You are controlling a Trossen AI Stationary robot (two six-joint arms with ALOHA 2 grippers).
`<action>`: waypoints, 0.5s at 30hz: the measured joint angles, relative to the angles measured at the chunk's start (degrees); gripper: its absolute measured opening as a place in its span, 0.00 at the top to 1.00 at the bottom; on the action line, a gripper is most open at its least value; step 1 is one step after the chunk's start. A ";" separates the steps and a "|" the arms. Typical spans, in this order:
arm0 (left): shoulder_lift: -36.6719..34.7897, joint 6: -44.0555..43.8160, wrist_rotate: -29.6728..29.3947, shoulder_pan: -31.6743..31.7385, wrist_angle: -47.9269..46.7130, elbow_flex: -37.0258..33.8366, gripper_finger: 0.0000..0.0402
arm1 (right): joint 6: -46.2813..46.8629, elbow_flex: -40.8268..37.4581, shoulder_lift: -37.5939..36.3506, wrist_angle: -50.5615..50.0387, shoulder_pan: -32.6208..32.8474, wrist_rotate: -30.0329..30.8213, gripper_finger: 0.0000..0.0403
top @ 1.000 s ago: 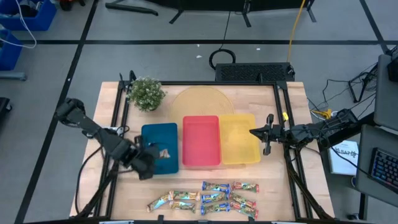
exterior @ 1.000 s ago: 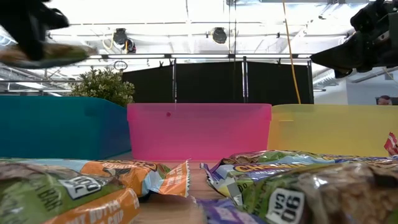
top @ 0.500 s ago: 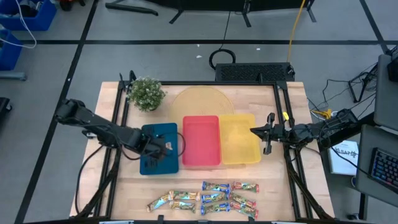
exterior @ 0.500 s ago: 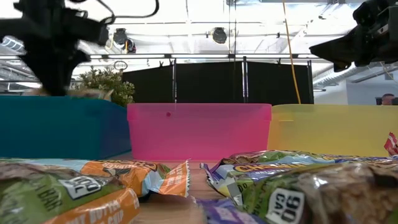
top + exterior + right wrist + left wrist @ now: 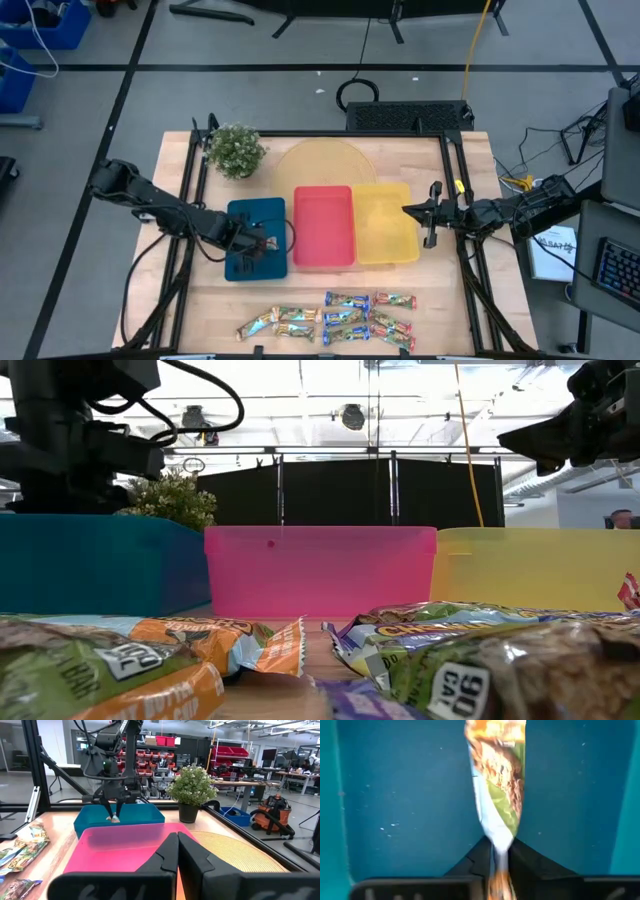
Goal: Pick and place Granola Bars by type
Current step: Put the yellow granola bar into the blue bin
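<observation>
The left gripper (image 5: 497,865) releases the end of a tan-and-green granola bar (image 5: 497,780), its fingers opening around the crinkled wrapper, over the floor of the blue tray (image 5: 256,238), near the table's left edge. Only the left wrist view shows the wrapper's oat print and green patch; the high view shows the remaining bars (image 5: 330,320) spread along the table's front edge. The right gripper (image 5: 430,228), fingers closed and empty, waits at the yellow tray's (image 5: 385,222) right edge.

The pale wooden table (image 5: 200,300) bears blue (image 5: 256,240), red (image 5: 322,228) and yellow rectangular plastic trays (image 5: 385,224), a small potted green plant (image 5: 236,150), what looks like a round woven mat (image 5: 318,164), and loose shiny-wrapped Granola Bars (image 5: 330,318).
</observation>
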 joint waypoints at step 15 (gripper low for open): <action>-0.04 -10.41 8.49 0.59 -14.33 12.54 0.43 | 0.02 0.00 0.00 -0.02 0.00 -0.24 1.00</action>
